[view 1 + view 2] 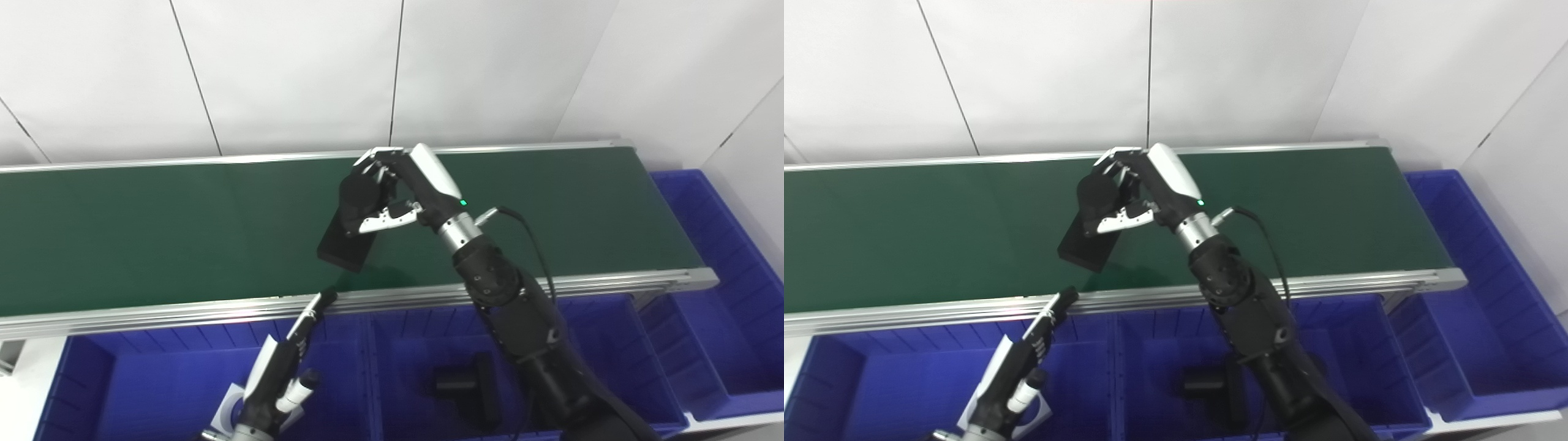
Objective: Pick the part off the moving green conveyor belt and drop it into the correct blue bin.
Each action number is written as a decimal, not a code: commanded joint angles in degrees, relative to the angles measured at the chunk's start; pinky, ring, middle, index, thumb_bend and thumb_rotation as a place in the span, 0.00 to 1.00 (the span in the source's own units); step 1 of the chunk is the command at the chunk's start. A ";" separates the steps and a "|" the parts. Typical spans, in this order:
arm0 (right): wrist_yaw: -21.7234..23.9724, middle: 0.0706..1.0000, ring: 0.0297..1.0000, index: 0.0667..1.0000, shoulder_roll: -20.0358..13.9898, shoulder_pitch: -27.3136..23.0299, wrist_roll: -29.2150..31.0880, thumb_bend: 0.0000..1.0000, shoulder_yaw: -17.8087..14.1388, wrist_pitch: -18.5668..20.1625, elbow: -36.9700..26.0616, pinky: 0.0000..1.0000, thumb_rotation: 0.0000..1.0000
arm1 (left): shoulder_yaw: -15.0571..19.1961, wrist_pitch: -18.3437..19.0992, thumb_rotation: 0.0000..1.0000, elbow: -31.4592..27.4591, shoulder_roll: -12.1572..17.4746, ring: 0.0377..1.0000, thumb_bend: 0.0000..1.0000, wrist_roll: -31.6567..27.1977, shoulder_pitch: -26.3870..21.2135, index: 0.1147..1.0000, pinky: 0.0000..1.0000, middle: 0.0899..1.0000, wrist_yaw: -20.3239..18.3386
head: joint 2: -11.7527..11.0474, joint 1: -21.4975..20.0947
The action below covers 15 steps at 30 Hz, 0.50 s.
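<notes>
A black rectangular part (346, 245) hangs tilted over the green conveyor belt (153, 233), its lower end close to the belt's near side. My right hand (392, 193) is shut on the part's upper end, fingers and thumb curled around it. Whether the part's lower corner touches the belt I cannot tell. My left hand (278, 373) is low at the front, over the left blue bin (153, 380), fingers stretched apart toward the belt's near rail and holding nothing.
Blue bins line the front below the belt. The middle bin (398, 343) holds a black part (456, 386); a third bin (661, 361) sits to its right. This third bin (729, 257) stands past the belt's right end. White wall panels rise behind.
</notes>
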 commanded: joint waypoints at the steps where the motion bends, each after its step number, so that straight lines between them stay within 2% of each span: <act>1: 0.90 0.37 0.27 0.49 -0.58 -0.27 1.34 0.52 -1.38 1.85 -5.59 0.23 0.00 | 1.56 -1.90 0.98 -2.07 -0.81 0.97 0.93 -0.37 0.13 0.95 0.97 0.96 -2.48 | 0.09 -0.04; 7: 3.44 0.38 0.27 0.49 -2.38 4.12 1.97 0.52 -4.03 6.34 -15.25 0.23 0.00 | 5.92 -1.91 0.97 -3.17 -2.46 0.96 0.91 -0.99 0.81 0.95 0.95 0.96 -6.92 | 0.77 -1.71; 11: 4.13 0.37 0.26 0.49 -3.96 8.10 2.42 0.52 -5.96 6.79 -21.16 0.22 0.00 | 8.10 -1.91 0.97 -3.94 -3.05 0.97 0.91 -1.41 1.41 0.95 0.95 0.95 -9.48 | 0.94 -2.83; 15: 4.35 0.36 0.24 0.49 -4.93 12.05 2.09 0.52 -7.77 7.90 -25.74 0.20 0.00 | 9.67 -1.91 0.98 -4.30 -3.23 0.96 0.89 -0.53 1.63 0.95 0.94 0.94 -10.47 | 0.87 -4.47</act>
